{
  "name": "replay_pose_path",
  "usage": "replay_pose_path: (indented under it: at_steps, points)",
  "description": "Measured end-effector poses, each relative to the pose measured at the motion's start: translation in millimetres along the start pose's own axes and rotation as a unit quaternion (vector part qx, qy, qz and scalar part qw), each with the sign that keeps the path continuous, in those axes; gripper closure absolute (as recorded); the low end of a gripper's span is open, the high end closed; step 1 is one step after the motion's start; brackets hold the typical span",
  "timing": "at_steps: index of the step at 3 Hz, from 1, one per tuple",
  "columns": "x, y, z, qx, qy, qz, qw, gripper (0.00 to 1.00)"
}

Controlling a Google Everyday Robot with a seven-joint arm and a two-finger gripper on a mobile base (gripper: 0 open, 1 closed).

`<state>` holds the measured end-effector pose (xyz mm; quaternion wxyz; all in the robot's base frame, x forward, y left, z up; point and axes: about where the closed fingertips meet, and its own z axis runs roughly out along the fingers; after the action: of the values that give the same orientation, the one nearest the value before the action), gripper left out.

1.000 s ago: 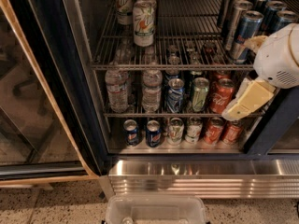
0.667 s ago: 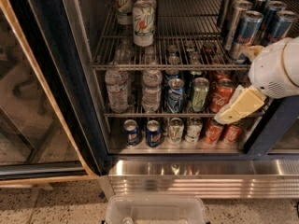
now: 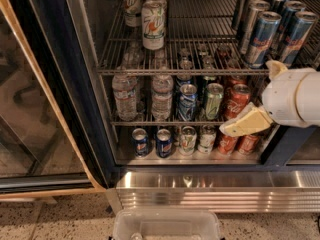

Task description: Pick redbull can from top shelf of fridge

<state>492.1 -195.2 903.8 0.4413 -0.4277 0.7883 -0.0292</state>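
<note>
Several redbull cans stand in rows at the right of the top shelf. The front redbull can is blue and silver, and another stands to its right. My gripper is at the right, in front of the fridge, just below the shelf's front rail. It is open and empty. One beige finger points down-left over the red cans on the middle shelf. The other finger rises just below the redbull cans. The white arm hides the shelf's right end.
Tall white-green cans stand at the top shelf's left. Water bottles and soda cans fill the middle shelf, and small cans the bottom. The open glass door is at left. A clear plastic bin sits below.
My gripper and arm have moved down and a little left, from beside the redbull cans to just below the top shelf's rail. The cans have not moved.
</note>
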Motion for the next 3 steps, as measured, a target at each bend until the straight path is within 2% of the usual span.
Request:
replay_pose_path:
  at_steps: [1, 2, 3]
  points:
    - [9, -8, 0, 0.056, -0.037, 0.043, 0.9968, 0.00]
    - [1, -28, -7, 0.098, -0.056, 0.056, 0.9921, 0.00]
    - [1, -28, -7, 0.098, -0.056, 0.055, 0.9921, 0.00]
